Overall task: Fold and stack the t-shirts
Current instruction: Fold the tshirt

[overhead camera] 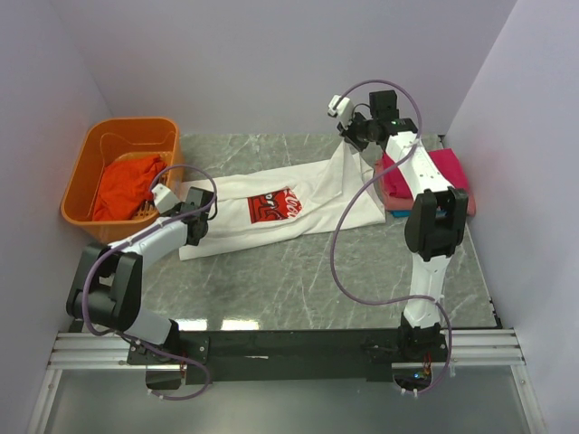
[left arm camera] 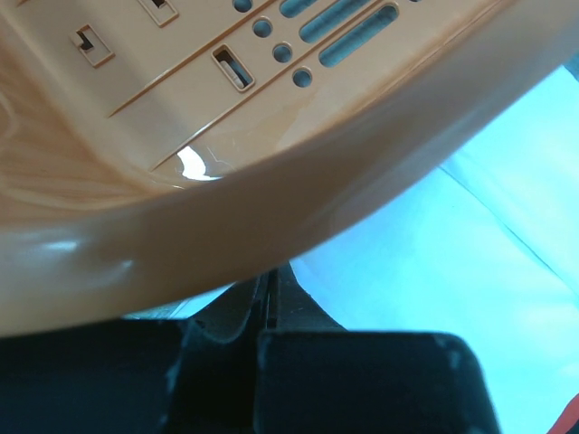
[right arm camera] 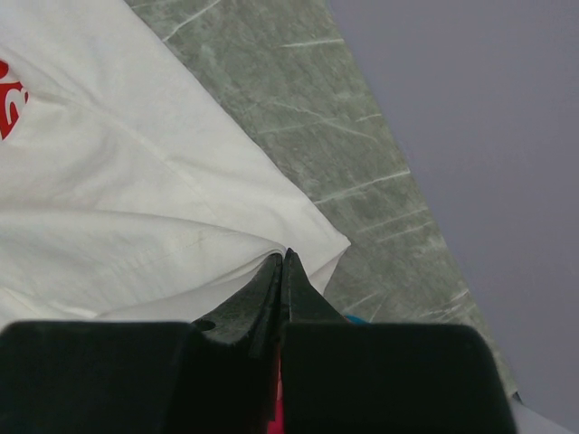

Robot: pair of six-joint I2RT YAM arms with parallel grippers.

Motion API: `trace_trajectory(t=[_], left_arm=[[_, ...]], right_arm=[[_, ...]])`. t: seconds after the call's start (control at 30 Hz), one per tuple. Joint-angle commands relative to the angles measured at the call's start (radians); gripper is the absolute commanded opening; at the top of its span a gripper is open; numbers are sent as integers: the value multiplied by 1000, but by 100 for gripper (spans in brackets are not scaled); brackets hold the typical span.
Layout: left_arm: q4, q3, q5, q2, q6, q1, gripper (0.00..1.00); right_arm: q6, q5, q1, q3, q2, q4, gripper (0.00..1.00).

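White t-shirt (overhead camera: 317, 194): bore a red print (overhead camera: 271, 206) with white script lettering; the letters were too small and blurred to read
Right wrist view: showed only a red sliver of that print at the left edge; no whole letter
Readable text: none

Bright, even light with soft shadows; blurry left wrist close-up, glare on the basket (left arm camera: 271, 181)

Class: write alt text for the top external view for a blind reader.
A white t-shirt with a red print lies stretched across a marble table, one corner pinched by the right claw, the left claw shut at its other end beside an orange basket.
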Motion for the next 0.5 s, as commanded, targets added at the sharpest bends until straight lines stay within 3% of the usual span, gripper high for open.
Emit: trace_trajectory(t=[0.0, 0.47], left_arm=[[20, 36, -33, 11, 14, 11, 0], [26, 33, -34, 18, 23, 11, 0]], right_arm=[[10, 11, 21, 65, 11, 21, 0], [1, 42, 70, 97, 40, 21, 0]])
